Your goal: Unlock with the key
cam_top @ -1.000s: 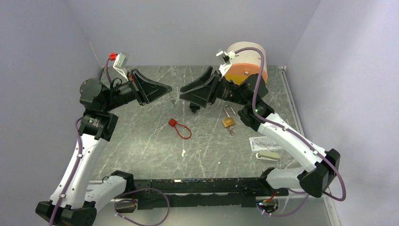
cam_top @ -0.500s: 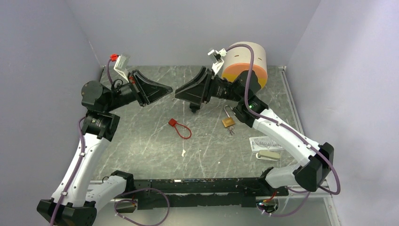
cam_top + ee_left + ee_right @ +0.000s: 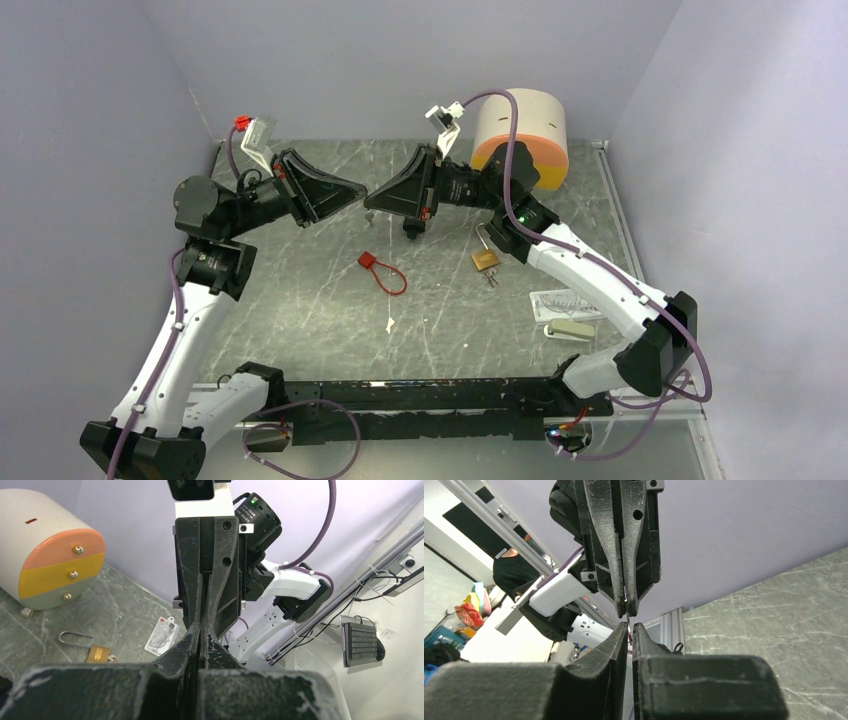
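Note:
High over the table my left gripper (image 3: pixel 358 190) and right gripper (image 3: pixel 371 198) meet tip to tip. In the right wrist view a thin metal key (image 3: pixel 628 614), seen edge-on, sticks out of the left gripper's (image 3: pixel 624 545) shut tips and runs in between my right gripper's (image 3: pixel 628 626) fingers, which stand closed on it with only a narrow slit. The left wrist view shows my left gripper (image 3: pixel 200 626) pressed shut; the key is hidden there. A brass padlock (image 3: pixel 485 258) with a silver shackle lies on the table below the right arm, a small bunch of keys (image 3: pixel 491 279) at its base.
A red tag with a red cable loop (image 3: pixel 381 271) lies mid-table, a tiny white bit (image 3: pixel 388 324) nearer me. A cream drum with a peach and yellow face (image 3: pixel 522 135) stands at the back right. A white card (image 3: pixel 564 303) and a pale block (image 3: pixel 568 330) lie right.
My right gripper has moved left up to the left gripper's tips and its jaws have closed from wide open onto the key. The left arm has stayed put.

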Available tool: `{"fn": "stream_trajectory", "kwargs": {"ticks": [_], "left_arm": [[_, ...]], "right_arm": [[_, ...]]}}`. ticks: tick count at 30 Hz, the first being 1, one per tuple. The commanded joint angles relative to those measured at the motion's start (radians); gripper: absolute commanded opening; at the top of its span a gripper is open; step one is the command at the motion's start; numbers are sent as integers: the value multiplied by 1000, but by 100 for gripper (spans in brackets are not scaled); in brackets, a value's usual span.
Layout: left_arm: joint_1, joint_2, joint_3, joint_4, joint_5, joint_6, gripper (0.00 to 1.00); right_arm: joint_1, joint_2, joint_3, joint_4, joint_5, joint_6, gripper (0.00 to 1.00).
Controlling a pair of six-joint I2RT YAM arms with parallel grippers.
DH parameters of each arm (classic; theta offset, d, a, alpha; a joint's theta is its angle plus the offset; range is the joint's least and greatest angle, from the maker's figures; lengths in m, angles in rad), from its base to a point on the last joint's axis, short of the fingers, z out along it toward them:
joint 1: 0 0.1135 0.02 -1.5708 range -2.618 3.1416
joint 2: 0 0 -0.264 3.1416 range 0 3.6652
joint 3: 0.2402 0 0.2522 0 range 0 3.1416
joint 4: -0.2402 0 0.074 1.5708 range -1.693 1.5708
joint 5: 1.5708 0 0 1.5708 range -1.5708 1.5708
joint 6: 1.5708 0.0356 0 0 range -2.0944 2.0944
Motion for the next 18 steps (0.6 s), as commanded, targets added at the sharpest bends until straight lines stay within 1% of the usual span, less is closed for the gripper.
{"fn": "stream_trajectory", "kwargs": {"ticks": [1, 9, 11, 12, 14, 15, 18], "left_arm": [[-6, -7, 4, 65, 15, -12, 3], [-5, -7, 2, 78, -11, -14, 3], [-5, -8, 6, 71, -16, -9, 2], [-6, -7, 8, 68, -19, -7, 3], [-6, -8, 8, 66, -27, -5, 2], [-6, -10, 8, 61, -37, -5, 5], [-6, -20, 25, -8, -109, 5, 46]], "right_arm": [[2, 3, 53, 24, -40, -2, 10], [3, 14, 53, 27, -72, 3, 6], [3, 13, 47, 34, -71, 5, 1], [3, 11, 45, 36, -72, 5, 0], [3, 5, 39, 36, -60, 2, 0], [2, -3, 32, 34, -45, -3, 0], [-3, -29, 1, 25, -5, -33, 0]]}}
